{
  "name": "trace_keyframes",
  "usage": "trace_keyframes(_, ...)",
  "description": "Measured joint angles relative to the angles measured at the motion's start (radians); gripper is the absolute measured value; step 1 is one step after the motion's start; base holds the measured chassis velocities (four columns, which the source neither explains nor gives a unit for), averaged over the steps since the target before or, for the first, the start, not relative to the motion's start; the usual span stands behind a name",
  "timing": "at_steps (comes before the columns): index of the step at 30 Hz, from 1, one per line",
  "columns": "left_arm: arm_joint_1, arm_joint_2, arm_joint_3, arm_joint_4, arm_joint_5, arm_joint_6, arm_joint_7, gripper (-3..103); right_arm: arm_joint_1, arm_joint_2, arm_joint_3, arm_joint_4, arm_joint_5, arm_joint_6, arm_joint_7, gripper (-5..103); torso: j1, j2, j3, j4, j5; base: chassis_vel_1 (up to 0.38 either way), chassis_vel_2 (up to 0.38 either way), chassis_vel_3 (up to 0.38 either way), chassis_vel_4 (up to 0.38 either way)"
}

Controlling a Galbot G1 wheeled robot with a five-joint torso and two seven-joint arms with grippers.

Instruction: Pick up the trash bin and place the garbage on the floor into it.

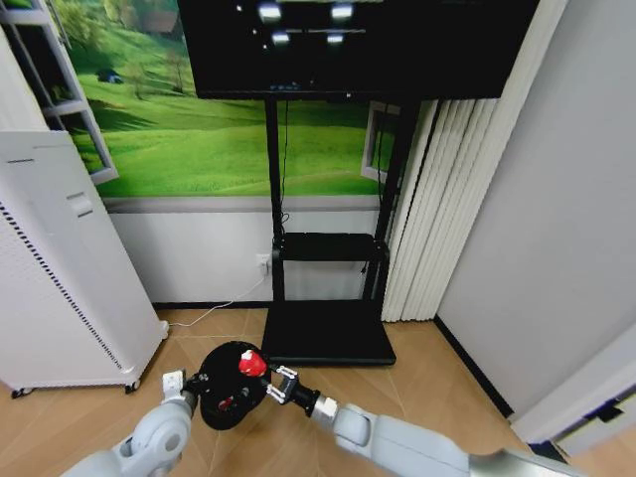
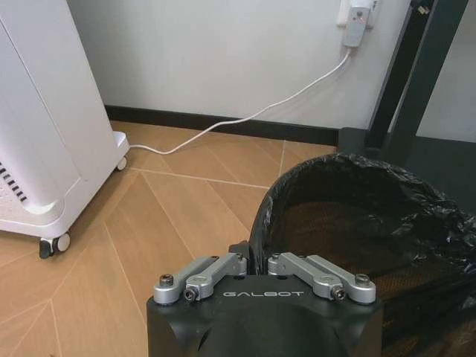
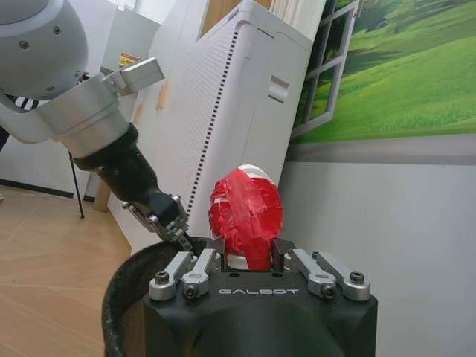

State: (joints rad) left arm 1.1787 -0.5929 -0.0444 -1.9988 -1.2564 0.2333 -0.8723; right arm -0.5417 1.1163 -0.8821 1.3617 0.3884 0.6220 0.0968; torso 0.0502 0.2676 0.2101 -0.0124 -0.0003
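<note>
Head view, lower centre: left gripper (image 1: 202, 383) clamped on trash bin (image 1: 231, 386) rim, held off floor (image 1: 417, 363). Right gripper (image 3: 248, 256) pinched red-and-white wrapped piece (image 3: 245, 214) above bin mouth. Depositing step; next calls for opening over bag.

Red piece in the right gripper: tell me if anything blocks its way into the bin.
Nothing visible does. The right gripper holds the red piece right above the bin, whose mouth is open. The left gripper grips the bin's rim at the side.
</note>
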Motion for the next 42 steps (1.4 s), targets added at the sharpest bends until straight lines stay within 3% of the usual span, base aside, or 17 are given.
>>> trace_keyframes(5, 0.0, -0.006, 0.0, 0.005, -0.001, -0.002, 0.0, 7, 0.003, 0.066, -0.025, -0.039, -0.025, -0.012, 0.06, 32, 0.0, 0.0, 0.0, 0.0, 0.0002, 0.0, 0.0, 0.0, 0.0)
trace_keyframes(12, 0.003, -0.012, -0.005, 0.005, -0.003, -0.004, 0.002, 7, 0.008, 0.094, -0.048, -0.06, -0.048, -0.031, 0.144, 29, 0.0, 0.0, 0.0, 0.0, 0.0001, 0.0, 0.0, 0.0, 0.0)
trace_keyframes(19, 0.007, -0.01, -0.011, 0.005, -0.002, -0.006, 0.013, 7, 0.008, 0.079, -0.048, -0.063, -0.052, -0.036, 0.169, 55, 0.0, 0.0, 0.0, -0.0001, 0.0002, 0.0, 0.0, 0.0, 0.0)
trace_keyframes(20, 0.007, -0.01, -0.011, 0.005, -0.002, -0.006, 0.013, 7, 0.008, 0.079, -0.048, -0.063, -0.052, -0.036, 0.169, 55, 0.0, 0.0, 0.0, -0.0001, 0.0002, 0.0, 0.0, 0.0, 0.0)
trace_keyframes(22, 0.006, -0.012, -0.01, 0.006, -0.001, -0.006, 0.016, 7, 0.007, 0.08, -0.049, -0.061, -0.046, -0.044, 0.187, 71, 0.0, 0.0, 0.0, -0.0002, 0.0001, 0.0, 0.0, 0.0, 0.0)
trace_keyframes(23, 0.006, -0.012, -0.01, 0.006, -0.001, -0.006, 0.016, 7, 0.007, 0.08, -0.049, -0.061, -0.046, -0.044, 0.187, 71, 0.0, 0.0, 0.0, -0.0002, 0.0001, 0.0, 0.0, 0.0, 0.0)
trace_keyframes(25, 0.006, -0.011, -0.014, 0.008, 0.009, -0.007, 0.016, 7, 0.005, 0.076, -0.044, -0.05, -0.042, -0.049, 0.215, 83, 0.0, 0.0, 0.0, 0.0001, 0.0004, 0.0, 0.0, 0.0, 0.0)
trace_keyframes(27, 0.006, -0.01, -0.017, 0.01, 0.015, -0.009, 0.018, 7, 0.003, 0.071, -0.033, -0.047, -0.035, -0.049, 0.22, 83, 0.0, 0.0, 0.0, 0.0001, 0.0003, 0.0, 0.0, 0.0, 0.0)
trace_keyframes(29, 0.009, -0.008, -0.037, 0.013, 0.032, -0.014, 0.025, 7, -0.013, 0.047, 0.049, -0.05, 0.02, -0.065, 0.254, 94, 0.0, 0.0, 0.0, 0.0001, 0.0005, 0.0, 0.0, 0.0, 0.0)
trace_keyframes(30, 0.009, -0.008, -0.037, 0.013, 0.032, -0.014, 0.025, 7, -0.013, 0.047, 0.049, -0.05, 0.02, -0.065, 0.254, 94, 0.0, 0.0, 0.0, 0.0001, 0.0005, 0.0, 0.0, 0.0, 0.0)
trace_keyframes(32, 0.017, -0.001, -0.053, 0.016, 0.052, -0.019, 0.035, 7, -0.035, -0.004, 0.165, -0.071, 0.093, -0.111, 0.309, 99, 0.0, 0.0, 0.0, 0.0, 0.0006, 0.0, 0.0, 0.0, 0.0)
trace_keyframes(33, 0.023, 0.002, -0.061, 0.017, 0.058, -0.019, 0.039, 7, -0.049, -0.038, 0.235, -0.079, 0.121, -0.141, 0.346, 100, 0.0, 0.0, 0.0, -0.0001, 0.0006, 0.0, 0.0, 0.0, 0.0)
trace_keyframes(36, 0.027, 0.004, -0.065, 0.019, 0.062, -0.019, 0.04, 7, -0.064, -0.069, 0.294, -0.079, 0.144, -0.173, 0.384, 100, 0.0, 0.0, 0.0, -0.0002, 0.0007, 0.0, 0.0, 0.0, 0.0)
trace_keyframes(38, 0.029, 0.002, -0.067, 0.03, 0.084, -0.019, 0.037, 7, -0.127, -0.145, 0.434, -0.052, 0.185, -0.258, 0.477, 100, 0.0, 0.0, 0.0, -0.0003, 0.0003, 0.0, 0.0, 0.0, 0.0)
trace_keyframes(42, 0.025, 0.0, -0.066, 0.046, 0.113, -0.01, 0.03, 7, -0.217, -0.204, 0.547, -0.036, 0.173, -0.307, 0.52, 100, 0.0, 0.0, 0.0, 0.0, 0.0006, 0.0, 0.0, 0.0, 0.0)
